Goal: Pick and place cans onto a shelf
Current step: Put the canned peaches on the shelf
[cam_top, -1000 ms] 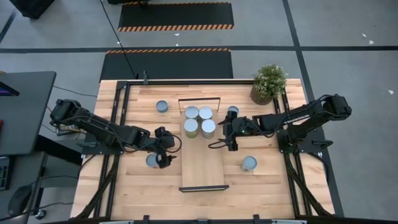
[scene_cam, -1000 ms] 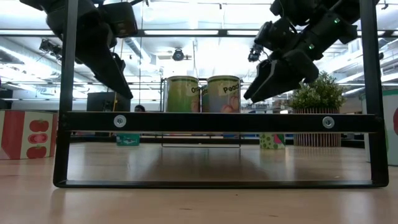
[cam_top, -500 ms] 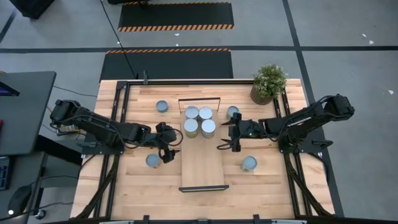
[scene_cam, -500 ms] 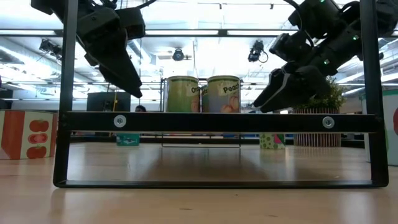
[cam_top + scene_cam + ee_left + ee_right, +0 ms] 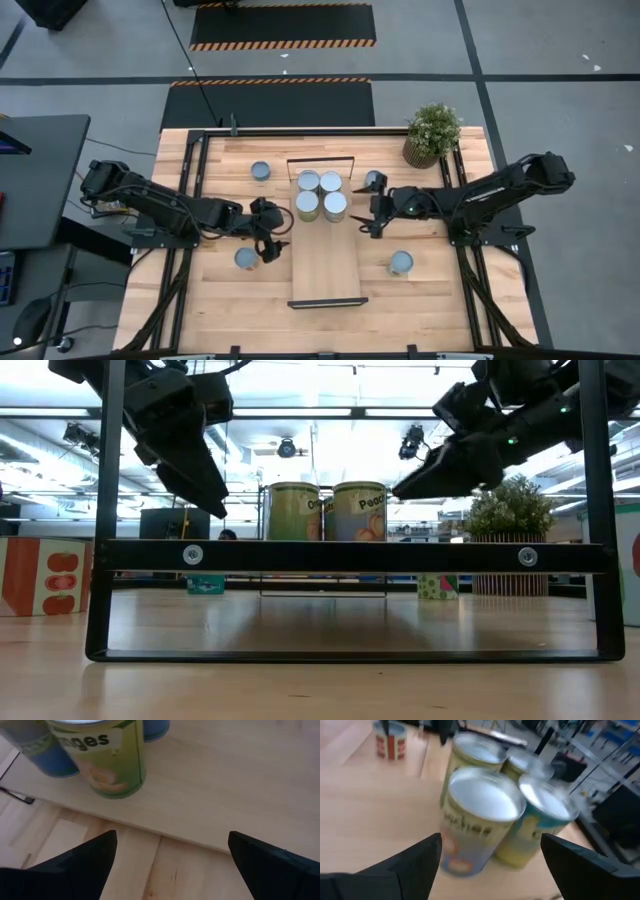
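The light-wood shelf (image 5: 325, 255) lies in the middle of the table. Several cans stand close together on its far end (image 5: 320, 193); they also show in the low view (image 5: 327, 510). Loose cans stand on the table at the far left (image 5: 261, 171), near left (image 5: 245, 259), far right (image 5: 375, 180) and near right (image 5: 400, 263). My left gripper (image 5: 277, 240) is open and empty at the shelf's left edge, above the table (image 5: 172, 840). My right gripper (image 5: 372, 215) is open and empty just right of the shelf, pointing at the standing cans (image 5: 480, 820).
A potted green plant (image 5: 432, 133) stands at the far right corner. Black frame bars cross the shelf's short ends (image 5: 350, 555). The near half of the shelf board (image 5: 325, 270) is bare.
My left gripper has gone a little toward the far edge and the shelf, away from the near left can, then stayed still. My right gripper has risen and tipped closer to level. No can has moved.
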Available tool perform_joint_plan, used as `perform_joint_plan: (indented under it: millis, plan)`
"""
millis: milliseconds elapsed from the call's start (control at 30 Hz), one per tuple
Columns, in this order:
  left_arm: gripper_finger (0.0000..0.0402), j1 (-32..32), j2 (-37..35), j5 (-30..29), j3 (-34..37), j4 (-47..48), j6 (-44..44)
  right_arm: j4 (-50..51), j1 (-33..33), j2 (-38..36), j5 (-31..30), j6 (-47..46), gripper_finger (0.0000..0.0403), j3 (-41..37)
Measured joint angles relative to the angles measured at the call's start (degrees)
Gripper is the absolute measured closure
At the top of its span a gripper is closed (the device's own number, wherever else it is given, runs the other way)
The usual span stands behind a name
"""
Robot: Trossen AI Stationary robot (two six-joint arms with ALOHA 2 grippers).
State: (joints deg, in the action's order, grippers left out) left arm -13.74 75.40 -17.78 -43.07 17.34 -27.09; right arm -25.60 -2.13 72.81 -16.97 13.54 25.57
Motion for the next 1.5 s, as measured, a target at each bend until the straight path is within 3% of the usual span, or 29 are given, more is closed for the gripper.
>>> perform_joint_plan:
  millis: [333,700,867,1067,1500]
  plan:
    - [0.0013,0.06,0.02,0.59,0.00,-0.02,1.14,-10.27,4.53,4.90,-1.40,4.62,0.0055,-0.01]
    - [0.0013,0.06,0.02,0.00,0.00,-0.27,1.15,-6.04,3.76,3.15,-3.45,4.29,0.0055,0.03]
    - [0.0013,0.08,0.45,-4.90,0.02,-0.94,2.05,-2.98,4.77,3.04,3.94,2.89,0.0055,0.03]
    - [0.0013,0.19,2.15,-5.51,0.05,-4.60,5.28,-2.52,8.83,3.04,11.66,0.64,0.0055,0.03]
    - [0.0013,0.44,7.34,-8.97,0.02,-12.76,12.92,-0.26,10.33,3.04,12.14,0.07,0.0055,0.03]
